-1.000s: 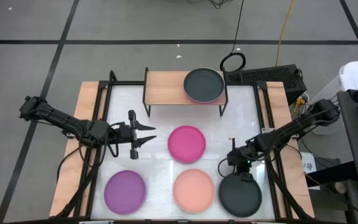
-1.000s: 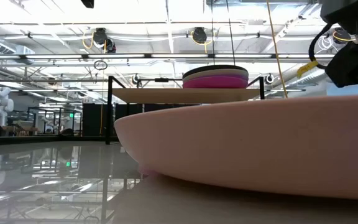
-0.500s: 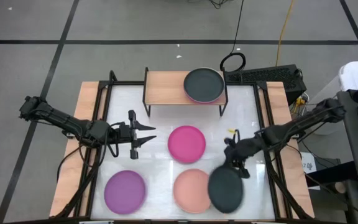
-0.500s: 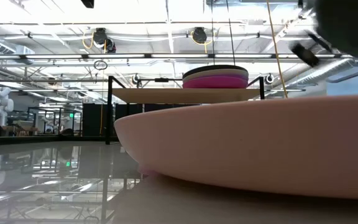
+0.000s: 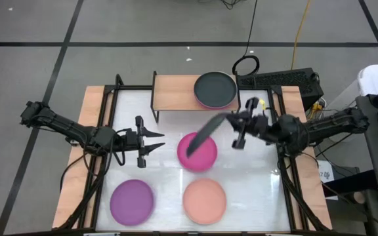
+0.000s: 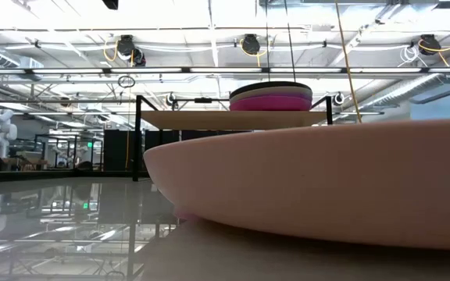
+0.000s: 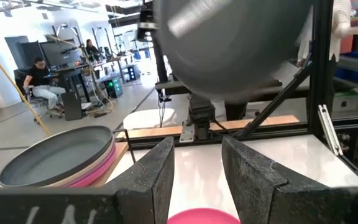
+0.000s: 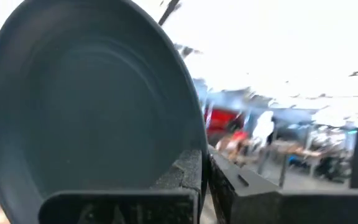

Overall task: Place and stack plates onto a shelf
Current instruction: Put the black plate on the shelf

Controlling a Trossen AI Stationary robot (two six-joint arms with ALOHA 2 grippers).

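Note:
My right gripper [image 5: 232, 123] is shut on a black plate [image 5: 205, 136] and holds it in the air, steeply tilted, over a magenta plate [image 5: 199, 154] lying flat at the table's middle. The light-wood shelf [image 5: 174, 92] stands at the far edge. Its right half bears a stack of plates [image 5: 215, 89] with a black one on top and pink below [image 6: 270, 97]. A purple plate [image 5: 132, 200] and a peach plate [image 5: 205, 200] lie flat near the front edge. My left gripper [image 5: 161, 140] waits open at mid-left, pointing level toward the right. My right gripper pinches the black plate's rim [image 8: 194, 144] between its two fingers [image 8: 229, 180], one on each face. The fingers come from the table's right, slanting a little upward. The plate is lifted clear and stands nearly on edge, reaching from the fingers toward the table's left.
The shelf's left half [image 5: 169, 92] is bare wood. Black frame rails [image 5: 110, 131] run along both table sides. A cable coil [image 5: 245, 65] and dark equipment [image 5: 281, 80] lie behind the shelf. In the low view the peach plate [image 6: 326, 179] fills the foreground.
My right gripper has taken the black plate off the table's near right corner, risen and swung toward the far edge and the left. It has rolled and tipped up. The plate has gone from flat to nearly on edge and now hangs over the magenta plate.

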